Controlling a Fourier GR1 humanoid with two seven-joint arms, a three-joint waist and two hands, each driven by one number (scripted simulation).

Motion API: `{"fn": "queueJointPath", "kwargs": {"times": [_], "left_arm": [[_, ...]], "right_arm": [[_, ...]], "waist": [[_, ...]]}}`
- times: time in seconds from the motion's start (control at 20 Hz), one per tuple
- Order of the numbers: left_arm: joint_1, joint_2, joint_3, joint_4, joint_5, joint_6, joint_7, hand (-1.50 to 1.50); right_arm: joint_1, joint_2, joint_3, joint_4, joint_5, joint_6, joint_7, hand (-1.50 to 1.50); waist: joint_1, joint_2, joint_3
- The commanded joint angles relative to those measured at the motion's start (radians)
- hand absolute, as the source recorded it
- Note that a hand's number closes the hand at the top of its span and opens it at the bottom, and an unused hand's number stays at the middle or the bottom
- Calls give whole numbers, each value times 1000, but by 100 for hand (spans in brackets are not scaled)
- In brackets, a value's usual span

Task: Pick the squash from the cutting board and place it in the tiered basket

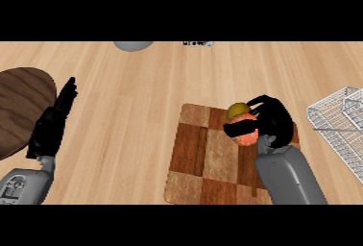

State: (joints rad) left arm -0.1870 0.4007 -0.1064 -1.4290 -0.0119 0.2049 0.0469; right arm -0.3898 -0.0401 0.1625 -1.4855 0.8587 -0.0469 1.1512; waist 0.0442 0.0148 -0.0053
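two smooth, rounded grey forearms. the left forearm (27, 185) has lighter panel markings on its casing; the right forearm (289, 178) is plain grey with a narrower grey wrist. the left robot hand (46, 129) and right robot hand (276, 122) are matt black, with slim fingers and a thumb.

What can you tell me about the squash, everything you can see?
The squash is small, smooth and orange. The right robot hand curls round it, thumb across its middle, hiding part. It is over the far right part of the checkered wooden cutting board. Whether it touches the board cannot be seen.
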Motion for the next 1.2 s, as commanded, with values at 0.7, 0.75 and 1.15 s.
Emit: {"fn": "queueJointPath", "kwargs": {"times": [0.7,0.75,1.15], "left_arm": [[-8,-23,-4,12,-11,0,13,0],[6,-18,-7,23,-17,-8,-17,0],[32,-16,31,9,-6,-9,-7,0]], "right_arm": [[-671,-149,-290,369,735,-124,245,150],[-691,-148,-294,416,764,-91,247,150],[-827,-191,-445,450,714,5,139,150]], "waist": [[-5,-8,3],[-5,-7,2],[-32,-16,5]]}}
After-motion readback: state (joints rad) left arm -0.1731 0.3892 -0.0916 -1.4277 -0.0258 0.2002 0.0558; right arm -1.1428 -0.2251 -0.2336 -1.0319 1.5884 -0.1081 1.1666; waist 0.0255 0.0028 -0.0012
